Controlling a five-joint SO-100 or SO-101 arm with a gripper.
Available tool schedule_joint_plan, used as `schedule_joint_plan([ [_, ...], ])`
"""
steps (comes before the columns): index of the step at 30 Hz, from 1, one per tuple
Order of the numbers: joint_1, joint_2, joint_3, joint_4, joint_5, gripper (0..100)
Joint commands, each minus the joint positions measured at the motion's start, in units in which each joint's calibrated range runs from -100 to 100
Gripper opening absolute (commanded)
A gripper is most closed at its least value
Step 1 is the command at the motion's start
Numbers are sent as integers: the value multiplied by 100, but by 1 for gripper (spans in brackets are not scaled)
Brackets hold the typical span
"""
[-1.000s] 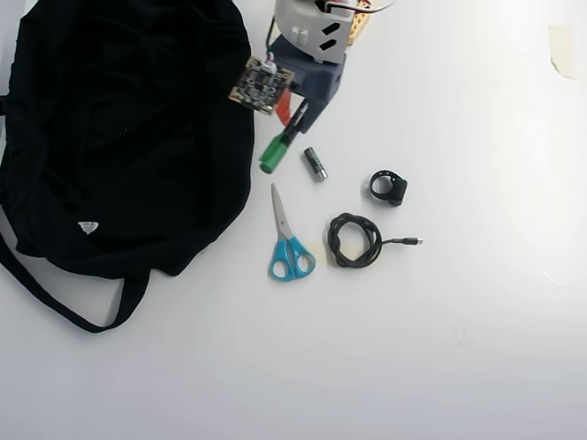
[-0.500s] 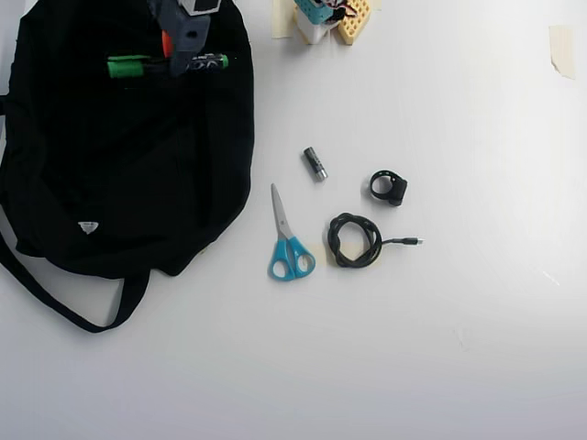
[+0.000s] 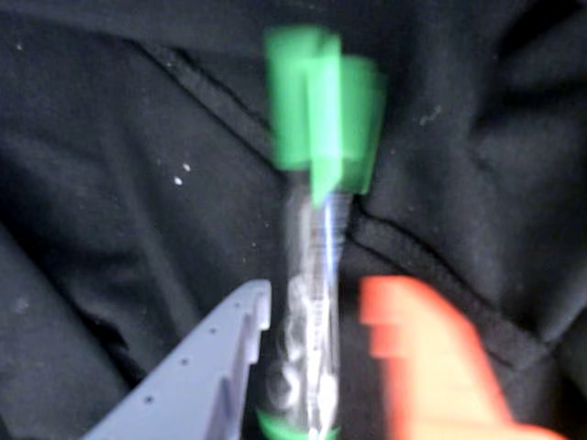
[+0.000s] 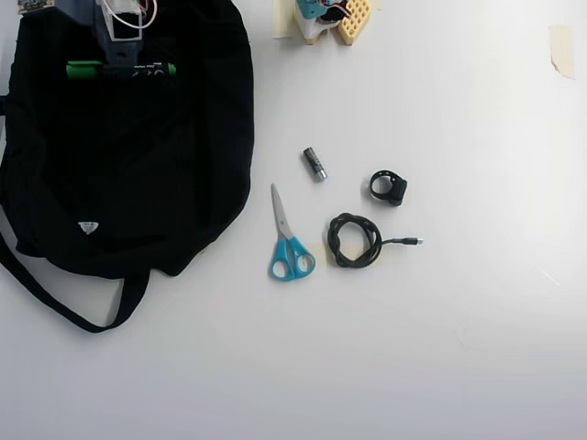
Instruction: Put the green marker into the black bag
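Note:
The green marker (image 4: 83,69) lies level across the top of the black bag (image 4: 138,165) in the overhead view, with its green cap to the left. My gripper (image 4: 124,64) sits over the marker's middle, above the bag's upper left part. In the blurred wrist view the marker (image 3: 316,174) runs up the middle, cap at the top. It sits between my grey finger (image 3: 229,348) and my orange finger (image 3: 413,339), which are opening around its barrel. Black bag fabric (image 3: 110,183) fills the background. My gripper (image 3: 316,307) is letting go of the marker.
On the white table right of the bag lie blue-handled scissors (image 4: 289,240), a short grey-and-black cylinder (image 4: 315,164), a coiled black cable (image 4: 353,240) and a small black ring-shaped part (image 4: 389,187). The arm's base (image 4: 326,18) stands at the top. The bag's strap (image 4: 55,298) loops at the lower left.
My gripper has carried the marker from the table right of the bag to over the bag's upper part, then further left. The other things have stayed put.

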Motion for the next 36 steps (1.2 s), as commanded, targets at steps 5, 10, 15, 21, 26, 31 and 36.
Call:
schedule_joint_plan([
  [5, -998, -2345, -84, 1272, -195, 22],
  [10, -3526, -4669, 2162, 1324, -327, 22],
  [15, -5695, -5764, 2647, 1263, -536, 2],
  [21, -5972, -6901, 3680, 1324, -295, 2],
  [26, -5987, -8337, 5163, 1169, 82, 2],
  [31, -6032, -9673, 6708, 902, 88, 2],
  [36, -6047, -10494, 7616, 876, 98, 2],
])
